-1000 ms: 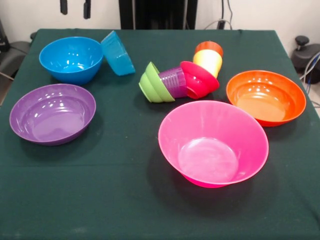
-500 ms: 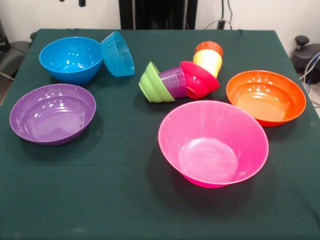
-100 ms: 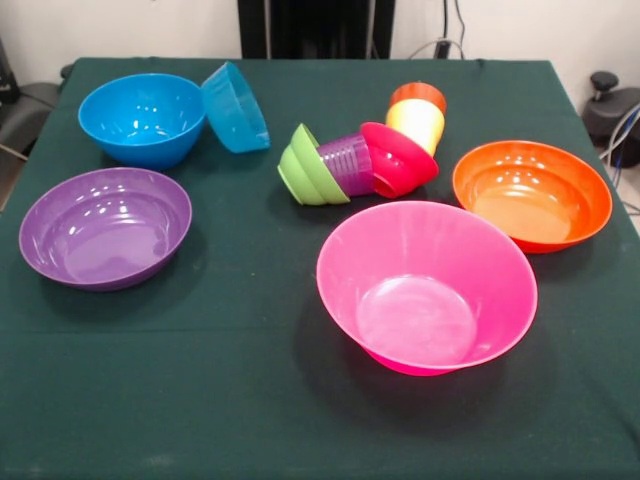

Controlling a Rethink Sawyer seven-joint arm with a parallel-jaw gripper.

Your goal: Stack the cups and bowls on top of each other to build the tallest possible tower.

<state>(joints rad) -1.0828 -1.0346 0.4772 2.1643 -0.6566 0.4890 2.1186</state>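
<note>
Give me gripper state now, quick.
Gripper: not in the front view, so its state cannot be told. Nothing is held over the table; the toppled tower lies on its side.

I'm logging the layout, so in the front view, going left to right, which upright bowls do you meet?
purple bowl → blue bowl → pink bowl → orange bowl
</note>
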